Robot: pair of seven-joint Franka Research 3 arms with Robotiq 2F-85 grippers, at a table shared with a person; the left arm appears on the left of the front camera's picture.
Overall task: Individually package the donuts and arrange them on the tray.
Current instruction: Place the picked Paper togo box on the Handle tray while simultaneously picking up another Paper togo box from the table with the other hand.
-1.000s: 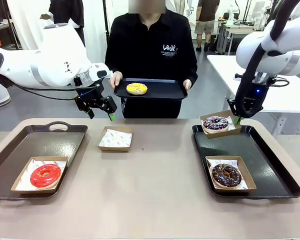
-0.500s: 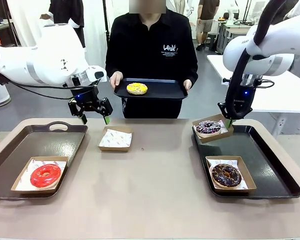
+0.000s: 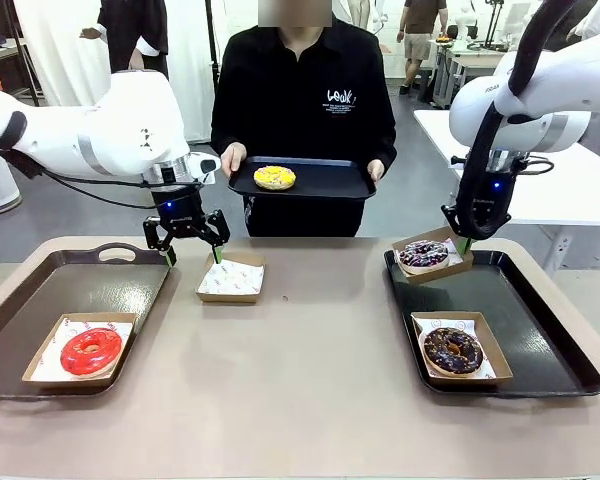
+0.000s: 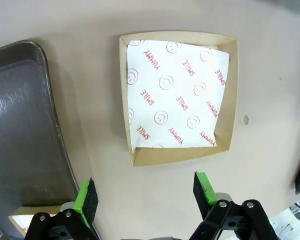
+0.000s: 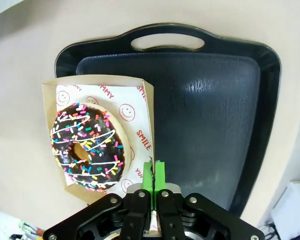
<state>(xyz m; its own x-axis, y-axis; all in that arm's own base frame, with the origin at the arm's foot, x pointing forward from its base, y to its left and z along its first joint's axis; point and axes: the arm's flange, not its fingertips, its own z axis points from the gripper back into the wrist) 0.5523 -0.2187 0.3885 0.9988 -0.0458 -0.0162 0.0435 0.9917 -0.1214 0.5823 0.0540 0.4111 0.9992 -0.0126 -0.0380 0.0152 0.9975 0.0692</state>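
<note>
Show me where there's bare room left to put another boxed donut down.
The left tray is bare beyond the red donut. The table is bare between both trays, nearer than the empty box. The right tray is crowded at its far-left corner, where the right end effector holds the far donut box.
</note>
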